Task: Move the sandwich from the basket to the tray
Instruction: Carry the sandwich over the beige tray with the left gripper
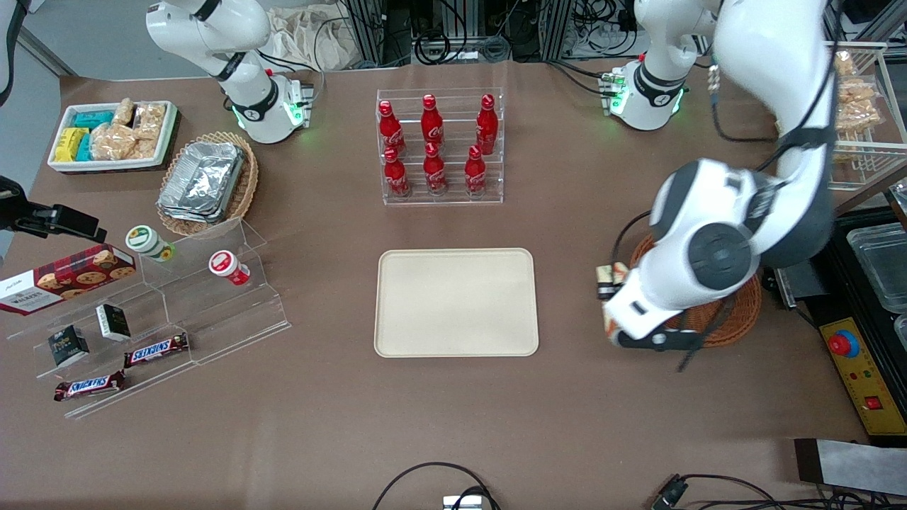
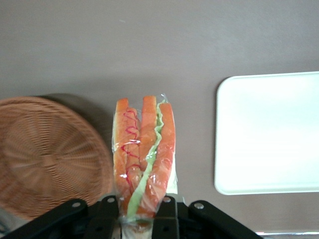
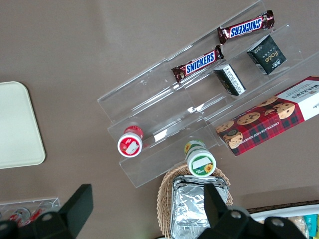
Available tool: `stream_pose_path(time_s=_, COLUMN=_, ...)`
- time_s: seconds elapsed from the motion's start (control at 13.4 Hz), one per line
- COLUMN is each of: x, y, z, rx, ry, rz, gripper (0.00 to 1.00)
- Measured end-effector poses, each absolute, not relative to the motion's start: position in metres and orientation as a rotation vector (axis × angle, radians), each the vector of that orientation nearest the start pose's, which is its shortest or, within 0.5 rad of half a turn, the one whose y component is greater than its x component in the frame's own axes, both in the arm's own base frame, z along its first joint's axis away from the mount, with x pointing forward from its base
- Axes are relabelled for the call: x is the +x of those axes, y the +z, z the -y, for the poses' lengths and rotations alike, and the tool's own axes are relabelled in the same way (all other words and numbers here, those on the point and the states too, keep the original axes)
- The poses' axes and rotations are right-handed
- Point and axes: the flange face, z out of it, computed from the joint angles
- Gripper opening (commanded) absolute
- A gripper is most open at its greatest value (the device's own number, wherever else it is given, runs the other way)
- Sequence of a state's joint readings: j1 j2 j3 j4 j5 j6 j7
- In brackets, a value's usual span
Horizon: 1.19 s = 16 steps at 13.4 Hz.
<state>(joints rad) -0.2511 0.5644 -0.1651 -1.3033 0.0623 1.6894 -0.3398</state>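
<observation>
step: carry to tray | I have the gripper (image 2: 139,206) clamped on the wrapped sandwich (image 2: 143,159), lifted clear of the wicker basket (image 2: 47,154), between it and the cream tray (image 2: 269,134) | next: I'd translate level over tray centre, lower gently (film looks slippery), then release.

Woven wicker basket (image 2: 47,157), clear-wrapped sandwich (image 2: 144,159)

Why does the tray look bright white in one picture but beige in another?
In the left wrist view the tray is overexposed to glaring white beside the gripper holding the sandwich; in the front view the lighting is even and the tray shows cream-beige, while the moving arm is slightly blurred.
</observation>
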Motion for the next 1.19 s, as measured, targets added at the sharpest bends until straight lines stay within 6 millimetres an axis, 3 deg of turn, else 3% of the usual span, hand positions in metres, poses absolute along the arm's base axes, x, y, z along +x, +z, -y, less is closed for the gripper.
stream_pose_path(time_s=0.22, x=0.657, y=0.340, z=0.310, rx=-3.106, ry=0.263, rz=-0.176, gripper=0.00)
stream_pose_path(time_s=0.45, x=0.644, y=0.289, z=0.359, rx=-3.112, ry=0.258, rz=-0.171, gripper=0.00)
stream_pose_path(time_s=0.6, x=0.636, y=0.267, z=0.376, rx=-3.138, ry=0.290, rz=-0.148, gripper=0.00)
stream_pose_path(time_s=0.89, x=0.629, y=0.244, z=0.388, rx=-3.179, ry=0.333, rz=-0.131, gripper=0.00)
stream_pose_path(time_s=0.97, x=0.625, y=0.241, z=0.394, rx=-3.178, ry=0.334, rz=-0.143, gripper=0.35)
stream_pose_path(time_s=1.04, x=0.620, y=0.238, z=0.400, rx=-3.174, ry=0.339, rz=-0.154, gripper=0.99)
stream_pose_path(time_s=1.19, x=0.617, y=0.238, z=0.404, rx=-3.171, ry=0.342, rz=-0.163, gripper=1.00)
